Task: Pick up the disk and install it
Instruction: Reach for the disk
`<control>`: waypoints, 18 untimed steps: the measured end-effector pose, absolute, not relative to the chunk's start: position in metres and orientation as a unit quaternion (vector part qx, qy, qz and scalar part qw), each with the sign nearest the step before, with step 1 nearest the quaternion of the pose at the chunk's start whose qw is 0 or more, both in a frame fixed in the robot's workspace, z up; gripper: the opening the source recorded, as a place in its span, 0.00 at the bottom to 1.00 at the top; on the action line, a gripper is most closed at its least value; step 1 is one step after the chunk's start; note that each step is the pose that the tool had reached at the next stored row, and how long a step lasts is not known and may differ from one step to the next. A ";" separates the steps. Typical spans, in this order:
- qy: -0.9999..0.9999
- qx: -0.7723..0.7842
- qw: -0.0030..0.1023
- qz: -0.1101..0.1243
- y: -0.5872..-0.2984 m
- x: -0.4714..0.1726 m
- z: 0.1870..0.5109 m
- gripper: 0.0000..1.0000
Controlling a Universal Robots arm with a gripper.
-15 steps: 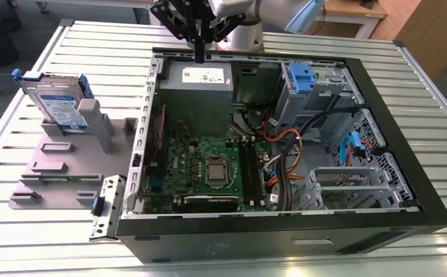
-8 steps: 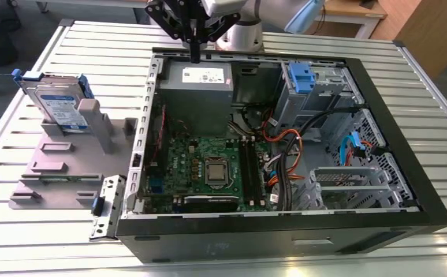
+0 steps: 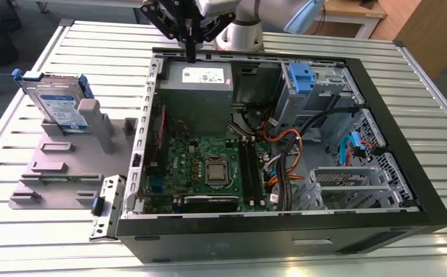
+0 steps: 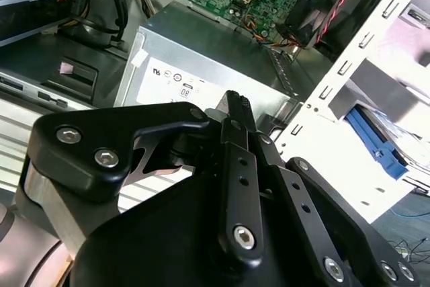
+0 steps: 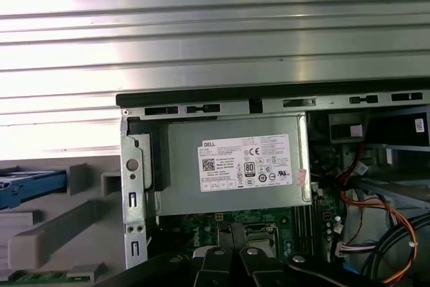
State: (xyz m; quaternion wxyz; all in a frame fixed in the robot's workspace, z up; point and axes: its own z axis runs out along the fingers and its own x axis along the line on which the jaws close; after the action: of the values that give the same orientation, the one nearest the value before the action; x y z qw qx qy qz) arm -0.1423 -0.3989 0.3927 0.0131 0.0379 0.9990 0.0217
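Observation:
The disk (image 3: pixel 54 103), silver with a blue-and-white label and a blue bracket, stands tilted in a grey holder (image 3: pixel 69 167) on the exterior view's left, outside the open computer case (image 3: pixel 408 173). Its blue edge also shows in the second wrist view (image 4: pixel 376 140) and in the first wrist view (image 5: pixel 30 186). My gripper (image 3: pixel 190 53) hangs over the case's far wall, above the grey power supply, well apart from the disk. Its black fingers (image 4: pixel 235 109) lie together with nothing between them. They also show in the first wrist view (image 5: pixel 232 263).
Inside the case are a grey power supply box with a white sticker (image 3: pixel 196 86), a green motherboard (image 3: pixel 208 167), bundled cables (image 3: pixel 285 150) and a metal cage with a blue tab (image 3: pixel 301 78). A loose metal bracket (image 3: pixel 104 205) lies by the case. The table (image 3: pixel 23 231) is slatted metal.

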 end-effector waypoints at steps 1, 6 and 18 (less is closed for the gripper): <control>0.999 0.038 0.013 0.022 -0.399 -0.143 0.393 0.11; 0.999 0.038 0.013 0.022 -0.399 -0.148 0.393 0.11; 0.999 0.038 0.013 0.022 -0.399 -0.159 0.392 0.11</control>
State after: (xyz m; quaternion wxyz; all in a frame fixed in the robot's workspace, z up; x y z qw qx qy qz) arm -0.1589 -0.3990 0.3925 0.0131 0.0379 0.9990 0.0217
